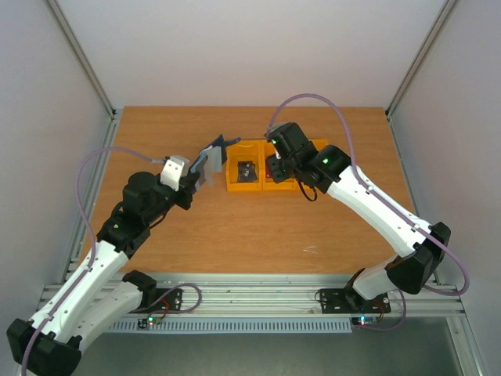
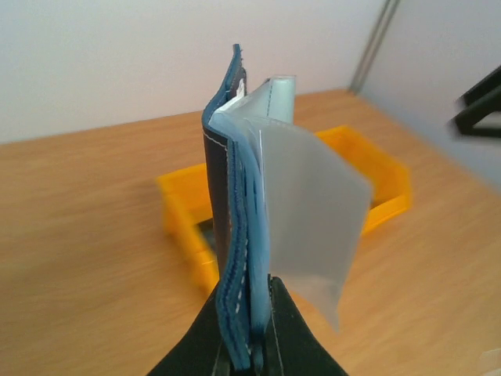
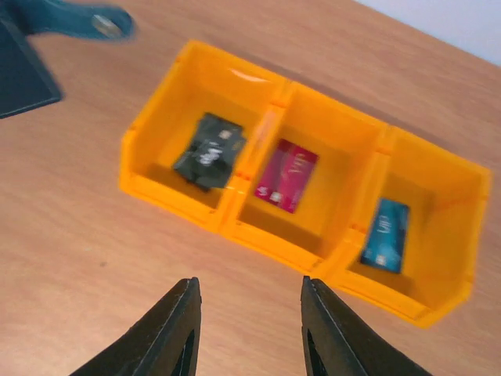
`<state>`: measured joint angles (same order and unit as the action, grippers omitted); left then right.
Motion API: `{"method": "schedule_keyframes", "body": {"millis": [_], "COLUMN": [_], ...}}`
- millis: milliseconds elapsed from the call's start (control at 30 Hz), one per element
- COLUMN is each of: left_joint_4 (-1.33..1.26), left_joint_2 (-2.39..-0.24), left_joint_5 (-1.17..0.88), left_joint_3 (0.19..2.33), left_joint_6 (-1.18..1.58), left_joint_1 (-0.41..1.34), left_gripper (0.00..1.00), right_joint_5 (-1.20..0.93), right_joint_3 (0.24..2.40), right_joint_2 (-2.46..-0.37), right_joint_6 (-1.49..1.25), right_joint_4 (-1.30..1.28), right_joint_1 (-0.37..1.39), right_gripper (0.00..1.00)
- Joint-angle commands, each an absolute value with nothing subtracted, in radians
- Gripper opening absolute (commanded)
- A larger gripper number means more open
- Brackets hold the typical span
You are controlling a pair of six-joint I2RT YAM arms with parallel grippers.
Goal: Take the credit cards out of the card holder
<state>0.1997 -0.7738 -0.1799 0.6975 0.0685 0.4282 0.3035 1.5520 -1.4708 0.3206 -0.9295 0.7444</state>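
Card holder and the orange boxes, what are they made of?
The card holder looks like leather or fake leather: it has a matte navy skin with a row of stitches along its edge. Its clear sleeve seems to be thin soft plastic, milky, see-through and curling. The orange bins look like hard moulded plastic, smooth and a little shiny on the rims.

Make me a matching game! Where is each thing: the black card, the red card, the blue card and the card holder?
Things:
1 black card
2 red card
3 blue card
4 card holder

Places:
A middle orange bin
B held by the left gripper
C end bin nearest the card holder
D end bin farthest from it

Pairs: 1-C, 2-A, 3-D, 4-B.
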Motion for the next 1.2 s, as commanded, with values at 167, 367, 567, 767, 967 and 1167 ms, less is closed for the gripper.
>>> {"method": "schedule_keyframes", "body": {"millis": [167,367,567,767,967,1167], "left_joint_4": [0.195,0.142,-0.021,0.292,0.346,0.27], "left_joint_2": [-0.773,-0.764,-0.748,-0.711,-0.698,-0.683], "left_joint_5": [0.095,0.119,0.196,-0.084,-0.369,-0.608], "left_joint_3": [0.692,0.628,0.564,0.731,0.786,0.773], "left_joint_6": [-0.545,-0.803,-1.044,-0.476,-0.074,0.155], "left_joint_1": [0.437,0.437,0.417,0.411,0.413,0.411], "left_gripper": [0.0,0.0,0.0,0.0,0.0,0.0], "right_joint_5": [-0.482,-0.473,-0.333,-0.369,-0.396,-0.387], "right_joint_3": [1.428,1.439,1.448,1.438,1.379,1.287], "right_joint_2": [-1.457,-1.505,-1.489,-1.518,-1.504,-1.372], "right_joint_6": [0.321,0.228,0.22,0.154,0.099,0.11], "right_joint_4": [-0.391,-0.24,-0.292,-0.23,-0.143,-0.17], "right_joint_1": [0.91,0.909,0.91,0.91,0.901,0.814], "right_gripper": [0.36,0.35,0.35,0.3,0.29,0.26]}}
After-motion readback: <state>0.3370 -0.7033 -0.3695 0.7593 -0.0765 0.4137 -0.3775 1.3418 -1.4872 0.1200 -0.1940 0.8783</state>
